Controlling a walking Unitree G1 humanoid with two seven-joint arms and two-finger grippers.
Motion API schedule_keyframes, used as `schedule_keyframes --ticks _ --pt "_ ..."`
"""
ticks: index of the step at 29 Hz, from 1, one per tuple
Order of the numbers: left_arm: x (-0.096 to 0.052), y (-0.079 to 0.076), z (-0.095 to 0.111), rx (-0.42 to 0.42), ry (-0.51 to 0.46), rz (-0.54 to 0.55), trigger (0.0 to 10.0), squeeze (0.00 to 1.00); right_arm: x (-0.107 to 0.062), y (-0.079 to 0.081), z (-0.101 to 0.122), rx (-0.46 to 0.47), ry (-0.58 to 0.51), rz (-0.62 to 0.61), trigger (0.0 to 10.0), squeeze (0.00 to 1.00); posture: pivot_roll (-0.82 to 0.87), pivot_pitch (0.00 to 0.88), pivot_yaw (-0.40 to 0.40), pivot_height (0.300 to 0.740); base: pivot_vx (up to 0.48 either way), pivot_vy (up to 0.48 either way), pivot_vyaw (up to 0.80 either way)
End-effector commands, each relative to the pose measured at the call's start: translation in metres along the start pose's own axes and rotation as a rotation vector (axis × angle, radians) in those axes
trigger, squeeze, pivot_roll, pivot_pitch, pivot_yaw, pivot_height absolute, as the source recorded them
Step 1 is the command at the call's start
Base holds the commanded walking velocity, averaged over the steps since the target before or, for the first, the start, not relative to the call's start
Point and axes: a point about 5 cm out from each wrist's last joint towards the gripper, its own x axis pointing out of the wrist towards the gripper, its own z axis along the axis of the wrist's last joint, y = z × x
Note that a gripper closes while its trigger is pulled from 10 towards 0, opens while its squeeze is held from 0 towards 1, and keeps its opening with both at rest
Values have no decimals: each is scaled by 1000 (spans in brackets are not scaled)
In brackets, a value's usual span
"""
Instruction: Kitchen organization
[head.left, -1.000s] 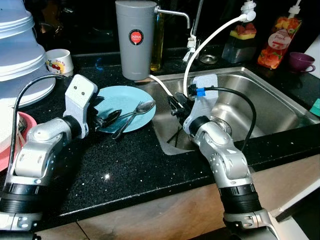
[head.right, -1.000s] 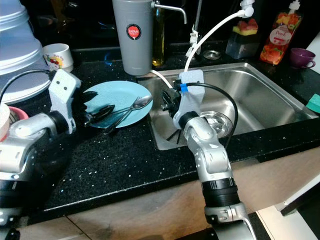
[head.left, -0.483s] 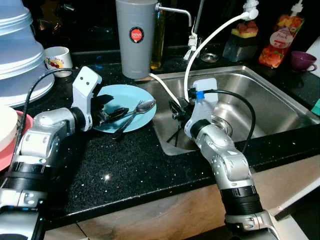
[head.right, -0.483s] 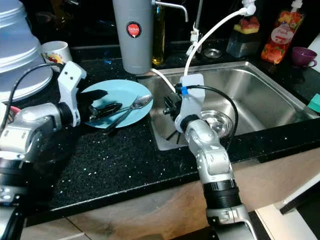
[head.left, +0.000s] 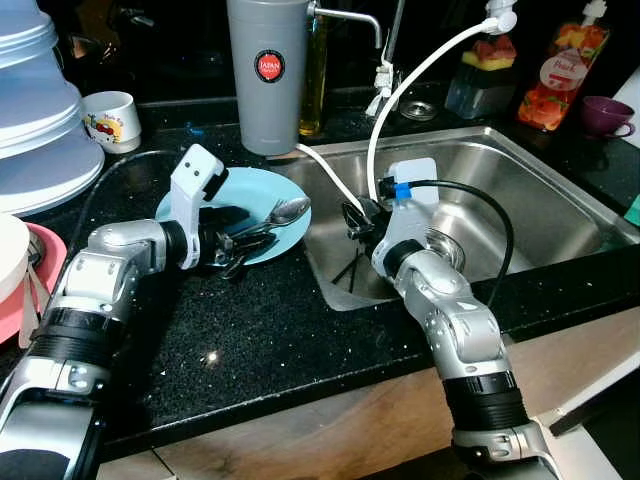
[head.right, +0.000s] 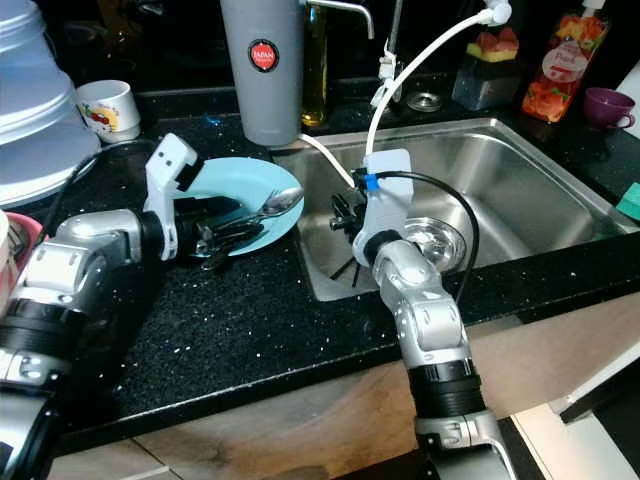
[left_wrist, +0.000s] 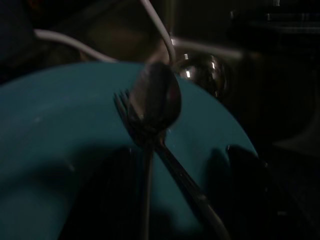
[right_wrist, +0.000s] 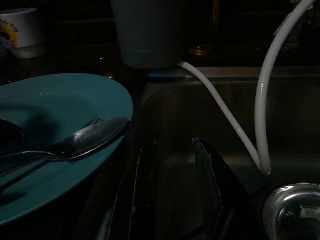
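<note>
Presently, cutlery: a spoon (head.left: 287, 211) and a fork (left_wrist: 131, 116) are laid crossed on the blue plate (head.left: 262, 187), the bowl and tines pointing away from the left claw and the handles running back toward it.
Plate: it is set on the black tabletop (head.left: 250, 320) just beside the sink's edge, directly under the left claw's fingertips.
Left claw: the left claw (head.left: 232, 247) is held low over the near rim of the plate, its fingers parted on either side of the handles; nothing is seen to be gripped yet. The low, level approach is judged to be chosen so that the thin handles can be pinched where they overlap.
Right claw: the right claw (head.right: 340, 212) is held over the near left corner of the sink (head.left: 520, 190), its fingers (right_wrist: 212, 172) narrowly apart and empty; it is judged to be waiting to receive or to stay clear.
Beyond the left claw: a grey canister (head.left: 262, 70) stands past the plate, and a white hose (head.left: 420, 75) arcs down into the sink.
Step in hand: the cutlery is probably to be lifted off the plate.
</note>
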Motion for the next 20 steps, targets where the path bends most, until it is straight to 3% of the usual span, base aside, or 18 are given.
schedule_keyframes --ticks 1,4,13,15,16,17,18,19,20 --pt "3 -1 -5 19 45 -12 10000 0 -1 -2 0 3 12 -11 10000 0 -16 128 -3 740 0 0 0" --pt "5 4 -15 84 142 36 10000 0 -1 -1 0 2 11 -14 10000 0 -15 128 4 740 0 0 0" --pt "5 9 -18 106 183 63 10000 0 -1 -1 0 2 9 -17 10000 0 -14 124 8 740 0 0 0" --pt "6 10 -18 106 184 62 7451 0 -1 -2 0 2 7 -18 10000 0 -14 124 8 740 0 0 0" --pt "6 10 -17 107 183 64 4784 0 -1 -2 1 2 6 -20 10000 0 -14 123 9 740 0 0 0" --pt "7 11 -17 110 179 70 4078 0 -1 -3 1 1 5 -21 10000 0 -15 123 10 740 0 0 0" --pt "7 12 -16 112 176 74 2745 0 -1 -3 1 0 5 -22 10000 0 -15 123 10 740 0 0 0" --pt "7 13 -15 115 172 79 157 0 -1 -3 1 0 5 -22 10000 0 -14 122 9 740 0 0 0" --pt "7 14 -15 117 167 86 0 0 -1 -3 1 0 5 -23 10000 0 -14 122 9 740 0 0 0"
